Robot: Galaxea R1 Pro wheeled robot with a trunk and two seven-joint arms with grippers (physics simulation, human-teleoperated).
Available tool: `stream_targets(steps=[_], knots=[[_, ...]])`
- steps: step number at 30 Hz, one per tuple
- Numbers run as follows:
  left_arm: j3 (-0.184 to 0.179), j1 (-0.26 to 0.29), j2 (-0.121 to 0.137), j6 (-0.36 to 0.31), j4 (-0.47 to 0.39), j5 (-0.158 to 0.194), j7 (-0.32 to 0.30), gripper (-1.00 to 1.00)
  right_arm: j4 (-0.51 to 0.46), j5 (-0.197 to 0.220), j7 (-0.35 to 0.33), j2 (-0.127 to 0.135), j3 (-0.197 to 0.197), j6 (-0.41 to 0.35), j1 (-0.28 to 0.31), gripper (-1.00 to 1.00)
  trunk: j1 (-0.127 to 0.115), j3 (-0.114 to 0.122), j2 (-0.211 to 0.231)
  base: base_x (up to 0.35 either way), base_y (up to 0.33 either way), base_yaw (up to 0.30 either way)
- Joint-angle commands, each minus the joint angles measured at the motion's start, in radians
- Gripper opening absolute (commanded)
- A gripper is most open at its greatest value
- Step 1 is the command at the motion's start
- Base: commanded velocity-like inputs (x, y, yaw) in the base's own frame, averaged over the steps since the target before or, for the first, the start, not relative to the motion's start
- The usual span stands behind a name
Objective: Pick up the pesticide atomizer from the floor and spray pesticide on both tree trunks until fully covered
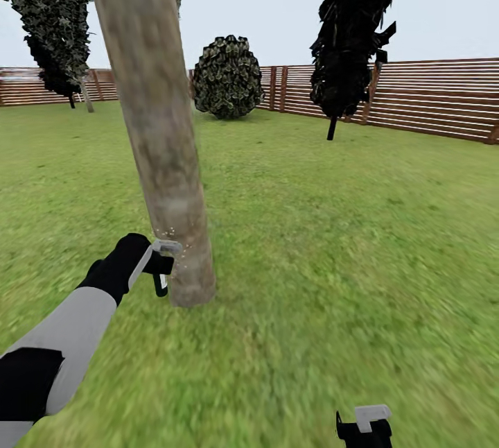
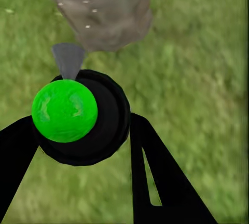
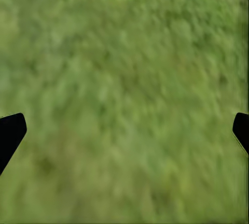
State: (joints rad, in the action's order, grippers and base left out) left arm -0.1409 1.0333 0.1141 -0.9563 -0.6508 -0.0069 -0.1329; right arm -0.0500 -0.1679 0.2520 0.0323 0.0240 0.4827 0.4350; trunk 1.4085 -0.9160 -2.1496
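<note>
Here the left claw (image 2: 78, 130) pinches the pesticide atomizer (image 2: 65, 110), its nozzle aimed just ahead at the tree trunk (image 1: 156, 122) so droplets land there; the right claw (image 3: 124, 130) hangs spread.

Left hand (image 1: 161, 269) clamped, extended; right hand (image 1: 365, 427) agape

Round shrub (image 1: 227, 77), seemingly beside conifer (image 1: 353, 32)
</note>
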Motion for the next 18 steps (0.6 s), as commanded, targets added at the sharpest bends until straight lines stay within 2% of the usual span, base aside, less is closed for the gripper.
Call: stream_targets(steps=[1, 10, 14, 16, 18], knots=[[-0.005, 0.001, 0.001, -0.004, -0.001, -0.002, -0.004, -1.00, 0.001, -0.010, 0.009, 0.000, 0.002, 0.000, 0.001, 1.00, 0.000, -0.001, 0.000, 0.000, -0.272, 0.000], [-0.006, 0.001, 0.005, 0.000, 0.000, -0.002, -0.002, -1.00, 0.001, -0.009, 0.007, 0.000, 0.002, 0.000, 0.001, 1.00, 0.000, -0.001, 0.000, 0.000, -0.273, 0.000], [0.001, -0.001, 0.028, 0.004, 0.002, -0.003, -0.003, -1.00, 0.001, -0.009, 0.007, 0.000, 0.002, 0.000, 0.001, 1.00, 0.000, -0.001, 0.000, 0.000, -0.275, 0.024], [0.000, -0.002, 0.059, 0.006, 0.011, -0.005, -0.004, -1.00, 0.001, -0.009, 0.007, 0.000, 0.002, 0.000, 0.001, 1.00, 0.000, -0.001, 0.000, 0.000, -0.275, 0.220], [-0.002, -0.002, 0.063, 0.007, 0.013, -0.005, -0.004, -1.00, 0.001, -0.009, 0.007, 0.000, 0.002, 0.000, 0.001, 1.00, 0.000, -0.001, 0.000, 0.007, -0.275, 0.266]])
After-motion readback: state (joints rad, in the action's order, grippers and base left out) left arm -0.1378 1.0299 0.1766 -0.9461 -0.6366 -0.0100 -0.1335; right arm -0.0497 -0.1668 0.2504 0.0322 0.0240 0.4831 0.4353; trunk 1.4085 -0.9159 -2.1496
